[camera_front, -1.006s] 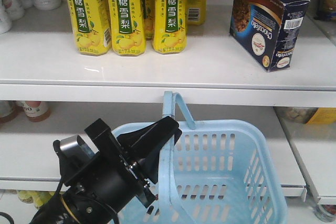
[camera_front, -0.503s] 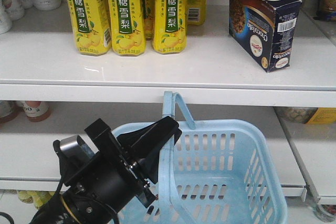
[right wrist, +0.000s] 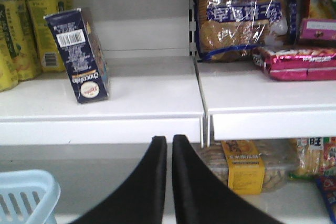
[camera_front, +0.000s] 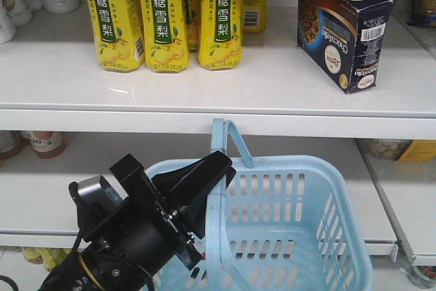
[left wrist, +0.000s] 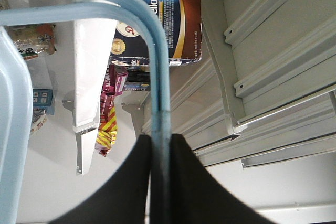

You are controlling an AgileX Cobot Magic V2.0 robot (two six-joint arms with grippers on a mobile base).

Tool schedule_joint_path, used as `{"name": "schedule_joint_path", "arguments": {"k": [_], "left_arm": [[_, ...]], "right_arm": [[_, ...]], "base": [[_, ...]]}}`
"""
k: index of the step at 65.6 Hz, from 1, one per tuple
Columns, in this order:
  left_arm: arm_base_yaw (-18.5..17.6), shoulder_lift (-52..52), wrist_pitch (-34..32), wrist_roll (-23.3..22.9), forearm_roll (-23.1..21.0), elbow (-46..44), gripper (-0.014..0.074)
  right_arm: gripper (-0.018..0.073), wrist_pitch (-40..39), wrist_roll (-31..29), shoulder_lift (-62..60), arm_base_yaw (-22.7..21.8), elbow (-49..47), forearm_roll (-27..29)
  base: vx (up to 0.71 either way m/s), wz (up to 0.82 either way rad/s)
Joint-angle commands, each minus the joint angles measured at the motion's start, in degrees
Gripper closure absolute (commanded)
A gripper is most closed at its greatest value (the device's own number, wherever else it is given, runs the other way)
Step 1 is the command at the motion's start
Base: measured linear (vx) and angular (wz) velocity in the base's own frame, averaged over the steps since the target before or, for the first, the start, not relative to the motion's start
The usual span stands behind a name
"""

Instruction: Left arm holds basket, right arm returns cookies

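The cookies [camera_front: 344,28], a dark navy box, stand tilted on the right of the upper white shelf [camera_front: 204,97]; the right wrist view shows them [right wrist: 79,53] at upper left. Below the shelf hangs the light blue basket [camera_front: 272,163]. My left gripper [camera_front: 218,168] is shut on its raised handle [camera_front: 219,138]. The left wrist view shows the handle bar [left wrist: 160,77] pinched between the black fingers of the left gripper [left wrist: 161,140], with the cookies [left wrist: 163,24] beyond. My right gripper [right wrist: 169,139] is shut on nothing, below the shelf edge and well right of the cookies.
Yellow drink bottles [camera_front: 163,18] stand in a row left of the cookies. Bagged biscuits [right wrist: 241,19] and a red pack [right wrist: 294,61] fill the neighbouring shelf bay, past a seam [right wrist: 206,124]. A basket corner [right wrist: 26,192] shows at lower left. A jar [camera_front: 44,142] sits on the lower shelf.
The cookies box shifted slightly left on the shelf and now holds still. The left arm and basket have not moved.
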Motion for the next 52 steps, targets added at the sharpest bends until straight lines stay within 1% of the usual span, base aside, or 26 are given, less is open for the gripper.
{"name": "schedule_joint_path", "arguments": {"k": [1, 8, 52], "left_arm": [[0.6, -1.75, -15.4, 0.43, -2.43, -1.69, 0.0599], [0.6, -1.75, -15.4, 0.43, -2.43, -1.69, 0.0599], [0.6, -1.75, -15.4, 0.43, -2.43, -1.69, 0.0599]], "right_arm": [[0.0562, -4.29, -0.75, -1.36, -0.14, 1.68, 0.08], [0.0562, -4.01, -0.7, -2.28, -0.2, 3.33, 0.25], [0.0562, -3.87, -0.43, -2.28, -0.2, 3.33, -0.04]], "base": [[0.0, 0.0], [0.0, 0.0], [0.0, 0.0]]}}
